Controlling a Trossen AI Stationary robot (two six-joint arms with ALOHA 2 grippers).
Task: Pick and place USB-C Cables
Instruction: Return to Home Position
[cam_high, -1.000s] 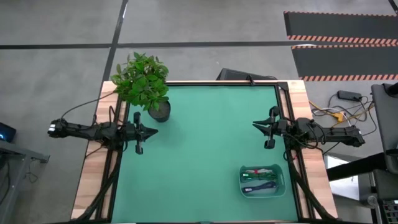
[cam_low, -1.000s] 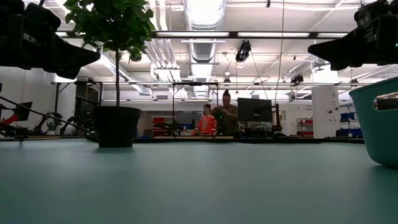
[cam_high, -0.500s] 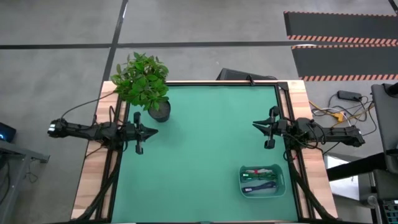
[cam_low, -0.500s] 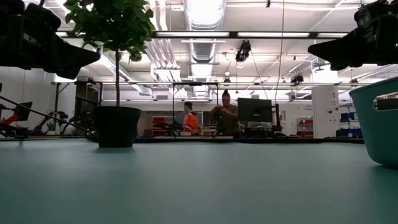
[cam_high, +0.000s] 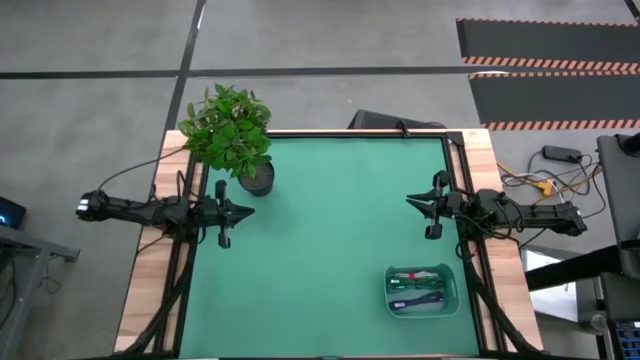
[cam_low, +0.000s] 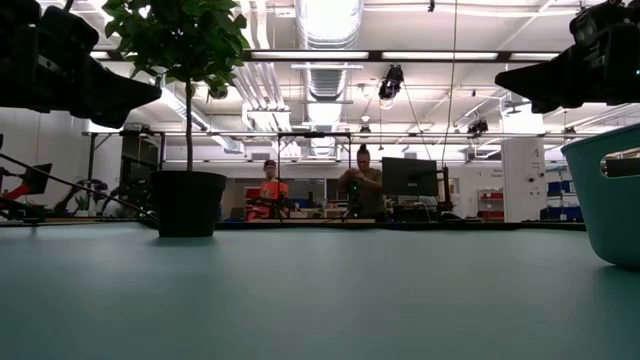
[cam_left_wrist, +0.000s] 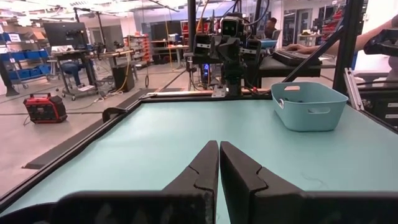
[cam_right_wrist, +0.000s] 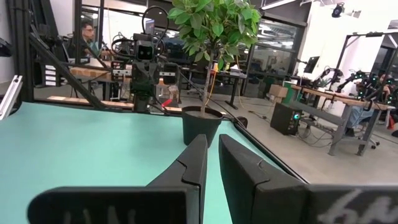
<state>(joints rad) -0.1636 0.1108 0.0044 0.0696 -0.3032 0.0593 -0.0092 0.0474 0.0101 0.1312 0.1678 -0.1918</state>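
The USB-C cables lie together inside a teal bin (cam_high: 422, 291) near the table's right near corner: a white-and-red one (cam_high: 416, 274), a green one (cam_high: 403, 284) and a bluish one (cam_high: 425, 298) show; I cannot make out a fourth. My left gripper (cam_high: 247, 211) hovers shut over the table's left side, pointing right. My right gripper (cam_high: 410, 201) hovers shut over the right side, pointing left, on the far side of the bin. Each wrist view shows its own fingers close together, left (cam_left_wrist: 219, 148) and right (cam_right_wrist: 212, 142), above bare green mat.
A potted plant (cam_high: 232, 133) stands at the far left corner, its dark pot (cam_right_wrist: 201, 126) on the mat close to the left gripper. The bin (cam_low: 606, 192) rises at the right of the low view. Bare green mat (cam_high: 320, 240) lies between the arms. People work far behind the table.
Both arms have kept still. In the low view, a person in orange in the room behind the table has walked toward the picture's left.
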